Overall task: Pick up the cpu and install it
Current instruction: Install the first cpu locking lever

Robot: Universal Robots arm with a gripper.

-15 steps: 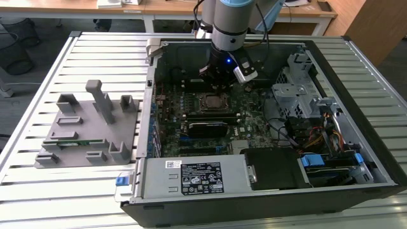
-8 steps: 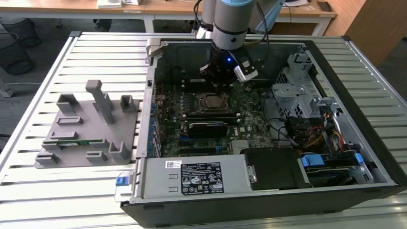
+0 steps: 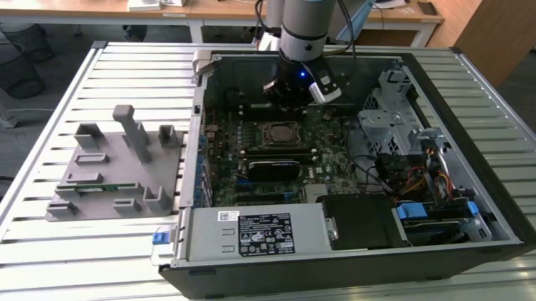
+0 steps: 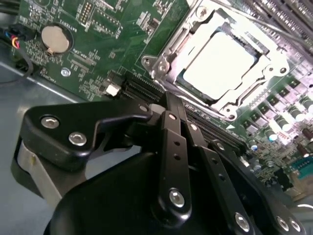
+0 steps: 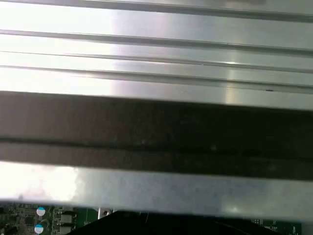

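Note:
The cpu, a flat square chip with a bright silvery top, lies inside the motherboard socket, with the metal frame around it. In the exterior view the socket sits in the middle of the green board inside the open computer case. My gripper hangs above the board just behind the socket, toward the case's far wall. In the second wrist view the gripper's black linkage is close beside the socket and nothing shows held in it.
A grey fixture on the slatted table at the exterior view's left carries a green memory stick. Inside the case are a power supply, a black card, a drive cage and cables.

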